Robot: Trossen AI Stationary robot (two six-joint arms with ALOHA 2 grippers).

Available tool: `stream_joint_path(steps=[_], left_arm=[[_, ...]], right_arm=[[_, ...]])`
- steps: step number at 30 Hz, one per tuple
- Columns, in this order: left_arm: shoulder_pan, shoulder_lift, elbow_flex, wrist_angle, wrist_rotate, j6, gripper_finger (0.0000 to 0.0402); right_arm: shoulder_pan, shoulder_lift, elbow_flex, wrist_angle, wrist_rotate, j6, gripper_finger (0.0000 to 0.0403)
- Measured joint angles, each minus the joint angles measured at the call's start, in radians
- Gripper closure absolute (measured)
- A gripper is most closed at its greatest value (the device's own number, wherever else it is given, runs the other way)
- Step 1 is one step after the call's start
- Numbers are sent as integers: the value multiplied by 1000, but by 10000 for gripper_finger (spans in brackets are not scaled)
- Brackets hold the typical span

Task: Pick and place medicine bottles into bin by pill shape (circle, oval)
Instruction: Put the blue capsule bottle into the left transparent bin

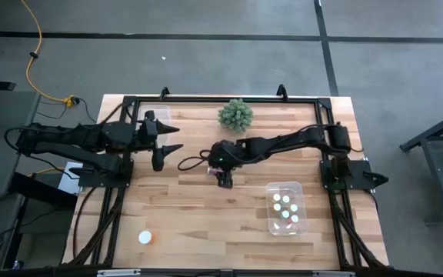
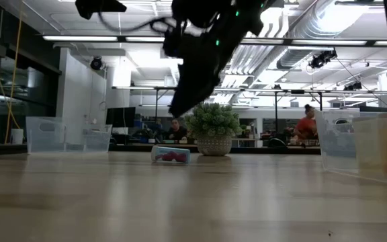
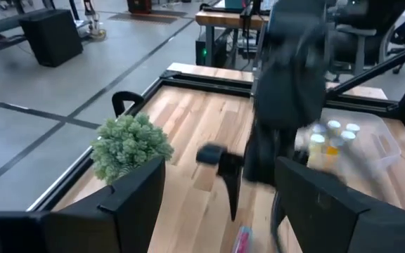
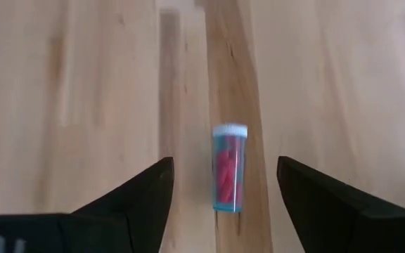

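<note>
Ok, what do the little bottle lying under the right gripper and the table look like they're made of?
The bottle looks like clear bluish plastic with a white cap: red contents show through its wall. The table looks like light wood, butcher-block style: pale strips with grain and seams run along it; its finish seems matte, though that is uncertain.

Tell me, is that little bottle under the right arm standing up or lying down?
Lying down. The bottle rests on its side on the table, white cap at one end, below the open right gripper's fingers; the low view agrees.
</note>
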Motion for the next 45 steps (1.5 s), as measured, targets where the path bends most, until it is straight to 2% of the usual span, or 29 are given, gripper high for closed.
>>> stream_joint_path(steps=[8,20,35,41,45], left_arm=[[0,-8,0,-1,-1,-7,145],[0,-8,0,-1,-2,29,145],[0,-8,0,-1,-2,38,145],[0,-8,0,-14,-1,38,145],[0,-8,0,-25,-1,38,145]], right_arm=[[-4,111,0,1,19,23,155],[-4,176,0,16,48,43,160],[-3,182,2,11,41,48,283],[-3,182,2,8,42,48,318],[-4,176,0,9,33,45,324]])
